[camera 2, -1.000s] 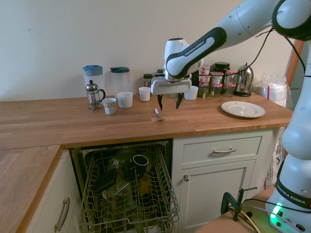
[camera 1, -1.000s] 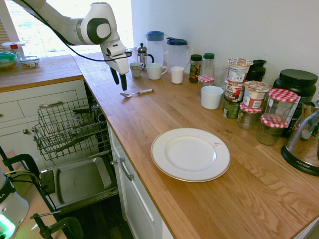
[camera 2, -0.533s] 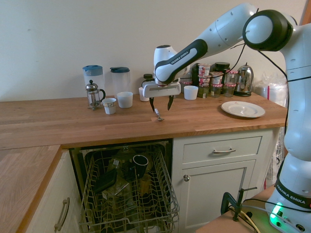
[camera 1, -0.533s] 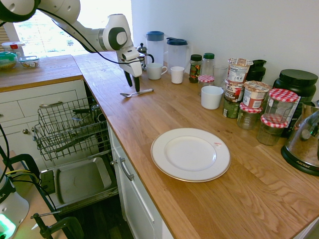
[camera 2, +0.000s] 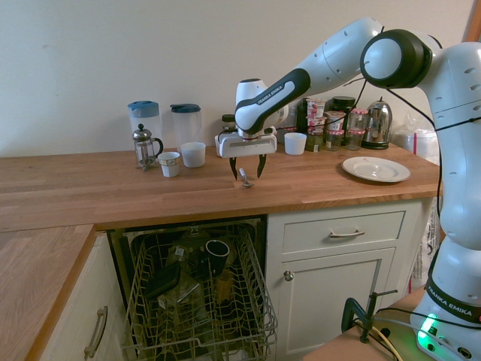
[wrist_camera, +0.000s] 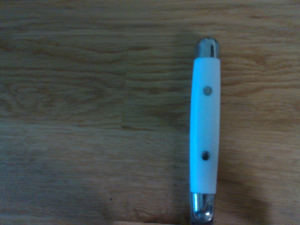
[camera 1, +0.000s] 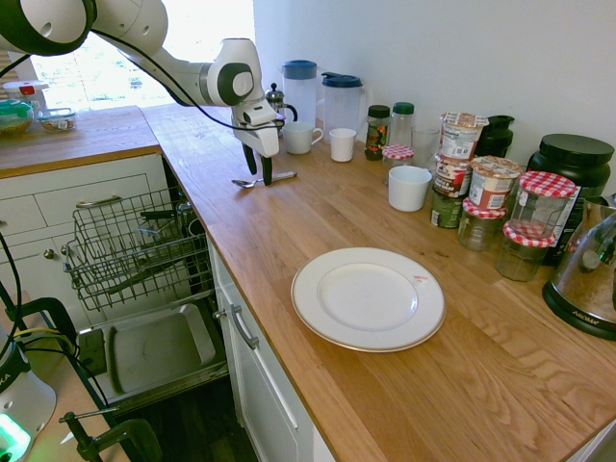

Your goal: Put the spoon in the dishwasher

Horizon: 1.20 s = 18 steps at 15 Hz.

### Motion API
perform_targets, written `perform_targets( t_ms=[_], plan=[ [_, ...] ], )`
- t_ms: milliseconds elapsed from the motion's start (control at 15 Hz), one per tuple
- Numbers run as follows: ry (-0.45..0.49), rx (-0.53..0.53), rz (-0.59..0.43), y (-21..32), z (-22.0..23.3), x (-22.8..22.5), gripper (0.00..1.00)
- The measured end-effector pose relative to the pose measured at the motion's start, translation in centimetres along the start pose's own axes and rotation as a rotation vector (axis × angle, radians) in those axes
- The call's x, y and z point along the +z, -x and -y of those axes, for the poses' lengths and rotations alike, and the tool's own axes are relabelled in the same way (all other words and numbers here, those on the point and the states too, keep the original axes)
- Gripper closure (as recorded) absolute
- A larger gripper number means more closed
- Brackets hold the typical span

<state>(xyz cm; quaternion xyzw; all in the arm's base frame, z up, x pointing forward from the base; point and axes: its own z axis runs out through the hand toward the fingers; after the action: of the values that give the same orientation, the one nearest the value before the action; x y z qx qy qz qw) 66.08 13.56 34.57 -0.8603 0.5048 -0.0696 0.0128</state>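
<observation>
- The gripper [camera 2: 244, 170] hangs fingers-down directly over the spoon [camera 2: 245, 179]. Its fingers are spread apart, one on each side of the spoon, and grasp nothing.
- The spoon lies flat on the wooden counter [camera 1: 318, 221], near the front edge. In the first exterior view the spoon [camera 1: 263, 180] has its bowl at 9 o'clock and its handle tip at 3 o'clock.
- The wrist view shows the white riveted grip of the handle [wrist_camera: 205, 131] flat on the wood grain; the bowl is out of that picture.
- Judgement: the fingers appear to straddle the long axis crosswise, so a straight descent and a closing of the fingers should suffice. The thin, flat, shiny spoon may slip or pivot in the grasp.
- The dishwasher [camera 2: 199, 293] is open under the counter, at 6 o'clock from the spoon in the second exterior view. Its wire rack [camera 1: 135, 250] is pulled out and already holds items, among them a dark mug [camera 2: 216, 252].
- The dropped door [camera 1: 154, 351] lies below the rack.
- Farther along the counter stand a white plate [camera 1: 368, 298], cups, two jugs and several jars against the wall.
</observation>
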Motion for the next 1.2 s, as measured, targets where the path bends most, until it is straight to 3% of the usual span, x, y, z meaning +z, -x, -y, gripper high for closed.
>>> perform_targets(
  t_ms=[200,267,1200],
  plan=[
    [0.01,-0.004,0.011,0.04,-0.09,0.78,0.0],
    [0.011,-0.006,0.014,0.21,-0.03,0.9,1.0],
    [0.019,0.012,0.032,0.23,0.03,1.0,1.0]
  ],
)
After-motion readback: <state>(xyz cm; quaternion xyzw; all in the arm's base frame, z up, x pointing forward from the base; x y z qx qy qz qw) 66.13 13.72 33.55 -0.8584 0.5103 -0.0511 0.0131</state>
